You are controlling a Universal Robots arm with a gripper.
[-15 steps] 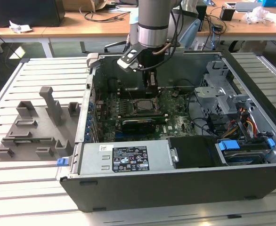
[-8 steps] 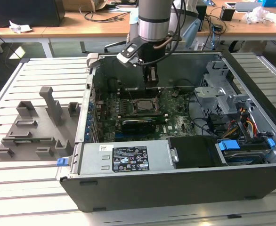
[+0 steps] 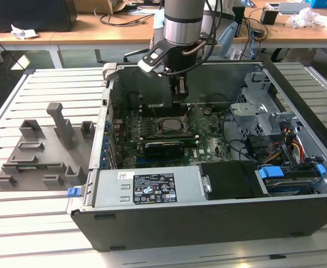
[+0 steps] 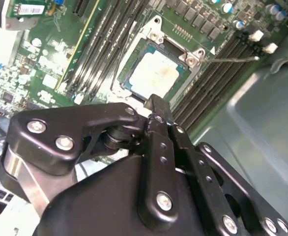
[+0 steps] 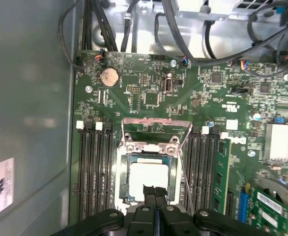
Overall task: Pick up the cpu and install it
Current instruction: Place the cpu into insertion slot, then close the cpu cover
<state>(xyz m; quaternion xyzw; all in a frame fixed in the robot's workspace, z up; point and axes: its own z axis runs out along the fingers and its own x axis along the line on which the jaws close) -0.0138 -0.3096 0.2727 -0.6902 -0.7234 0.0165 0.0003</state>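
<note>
Inside the open computer case [image 3: 208, 223] on the slatted worktop [image 3: 41, 223], the exterior view shows the arm reaching straight down, its gripper [image 3: 178, 98] hanging just above the socket [image 3: 166, 126] in the middle of the motherboard [image 3: 208, 148]. The grey holder tray [image 3: 35, 159] sits well apart, outside the case on the exterior view's left. In the second wrist view the jaws are pressed together and grip nothing. The cpu [image 4: 154, 73] lies flat in the socket just beyond the tips, pale top plate up. Being square, it offers no long axis to line up on. A thin retaining lever [image 4: 230, 59] juts out beside it, and the grey case wall [image 4: 262, 113] stands near. In the first wrist view the closed tips of the gripper [image 5: 155, 191] overlap the near edge of the cpu [image 5: 144, 174], so I judge them almost directly over it. The hinged load plate [image 5: 157, 120] is swung back and open. Memory slots [image 5: 96, 172] flank the socket closely on both sides, leaving little room.
</note>
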